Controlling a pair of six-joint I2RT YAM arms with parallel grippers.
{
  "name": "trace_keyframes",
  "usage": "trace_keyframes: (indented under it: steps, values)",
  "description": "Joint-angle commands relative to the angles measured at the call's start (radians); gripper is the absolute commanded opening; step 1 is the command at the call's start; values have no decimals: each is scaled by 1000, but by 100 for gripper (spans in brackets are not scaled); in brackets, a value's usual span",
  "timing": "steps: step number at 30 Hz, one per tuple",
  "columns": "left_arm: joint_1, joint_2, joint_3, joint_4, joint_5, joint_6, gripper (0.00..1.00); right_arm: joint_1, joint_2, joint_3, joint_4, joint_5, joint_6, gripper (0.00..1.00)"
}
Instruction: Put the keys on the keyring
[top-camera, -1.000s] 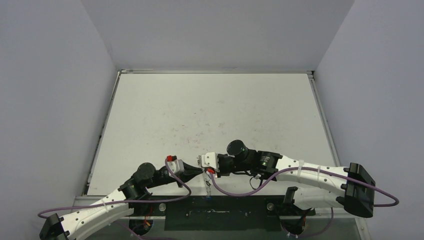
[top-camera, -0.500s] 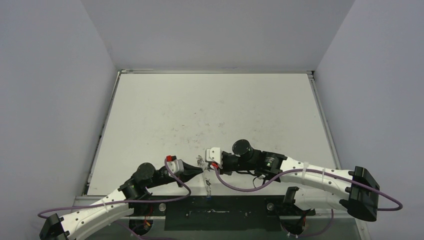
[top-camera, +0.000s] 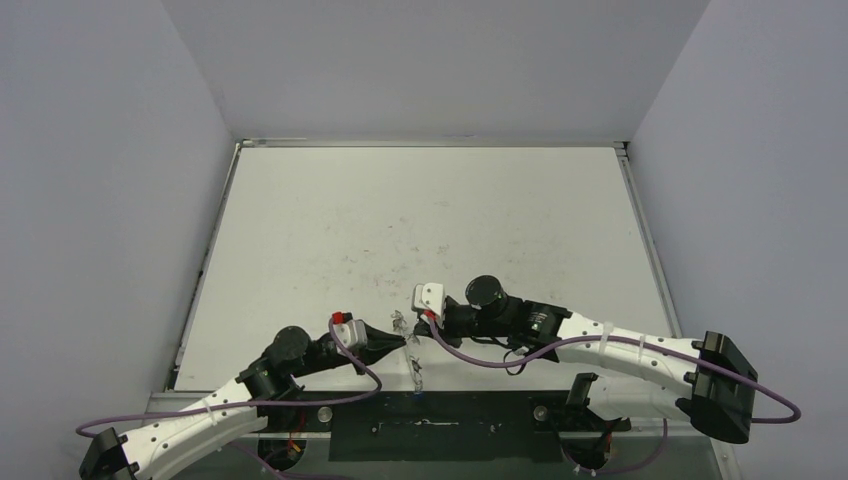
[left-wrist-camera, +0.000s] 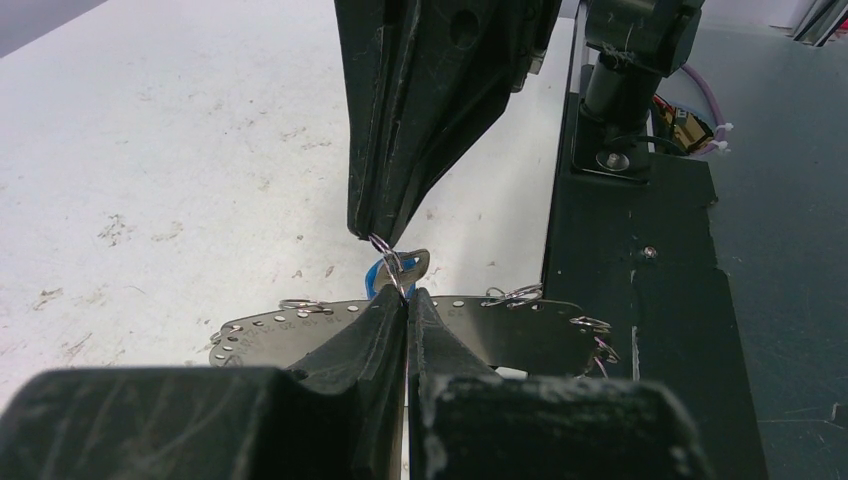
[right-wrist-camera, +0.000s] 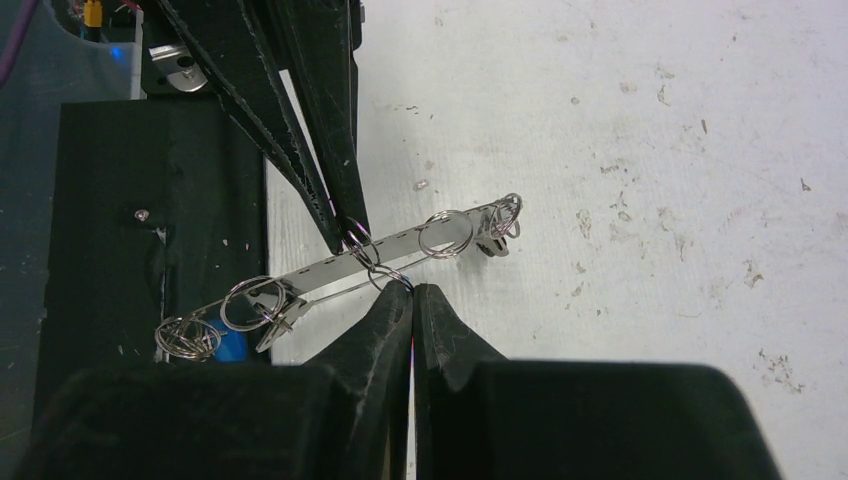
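black base plate (right-wrist-camera: 150, 200): dark strip along the near edge of the table, between the two arm bases.
keyring (right-wrist-camera: 310, 270): a thin silver strip with a row of tiny holes, held between the two grippers at the table's near edge; one end reaches over the black base plate, the rest is over the white top. whether it rests on the surface cannot be told.
small loops (right-wrist-camera: 445, 232): silver rings strung along the strip, with a bunch of them at the end over the plate.
blue key (right-wrist-camera: 230, 346): blue-capped, just beside that bunch of rings; only part of it shows.
left gripper (left-wrist-camera: 408, 300): fingers pressed together, tips pinching one small ring of the keyring near the strip's middle.
right gripper (right-wrist-camera: 412, 292): fingers pressed together too, nipping a small ring on the same strip; its tips face the left gripper's almost tip to tip.
table (top-camera: 420, 220): white, scuffed with grey marks, running on to the far wall.
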Motion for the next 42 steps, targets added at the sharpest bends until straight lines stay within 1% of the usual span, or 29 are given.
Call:
trace_keyframes:
  steps: [1, 8, 9, 10, 12, 15, 16, 17, 19, 20, 26, 27, 28, 30, 33, 36, 38, 39, 42]
  values:
    - [-4, -26, 8, 82, 31, 13, 0, -20, 2, -4, 51, 36, 36, 0]
    - [-4, -35, 7, 83, 27, 13, 0, -22, -6, -1, -6, 32, 27, 0]
    - [-4, -36, 8, 84, 27, 12, 0, -23, -8, -1, -11, 33, 24, 3]
    - [-4, -37, 8, 84, 27, 14, 0, -23, -10, -1, -16, 34, 23, 10]
    - [-4, -37, 7, 86, 27, 16, 0, -25, -16, 1, -25, 37, 19, 26]
    - [-4, -37, 9, 86, 28, 17, 0, -26, -39, -3, -22, 32, -1, 44]
    - [-5, -37, 9, 87, 28, 17, 0, -27, -49, -5, -15, 27, -9, 49]
    - [-4, -37, 8, 87, 30, 18, 0, -26, -58, -9, -4, 16, -20, 51]
    - [-4, -37, 7, 90, 38, 18, 0, -26, -75, -15, 11, -11, -47, 53]
    - [-5, -37, 8, 93, 42, 17, 0, -27, -80, -20, 57, -30, -53, 53]
    - [-5, -37, -3, 141, 82, 24, 0, -26, -53, -23, 170, -185, -72, 51]
    - [-4, -38, -6, 148, 88, 23, 0, -27, -40, -20, 180, -206, -71, 49]
    - [-4, -37, -7, 159, 92, 24, 0, -27, -22, -16, 188, -222, -69, 45]
    - [-5, -37, -9, 169, 97, 23, 0, -26, -1, -10, 194, -249, -68, 37]
    - [-4, -37, -7, 170, 101, 24, 0, -27, 12, -4, 187, -271, -75, 30]
    - [-4, -41, -8, 169, 102, 22, 0, -27, 2, -9, 172, -272, -86, 29]
    - [-4, -43, -8, 171, 102, 26, 0, -27, -7, -17, 164, -269, -90, 23]
    - [-4, -44, -9, 172, 104, 26, 0, -27, -11, -20, 160, -267, -92, 22]
    - [-4, -45, -7, 174, 104, 29, 0, -28, -17, -25, 145, -271, -102, 25]
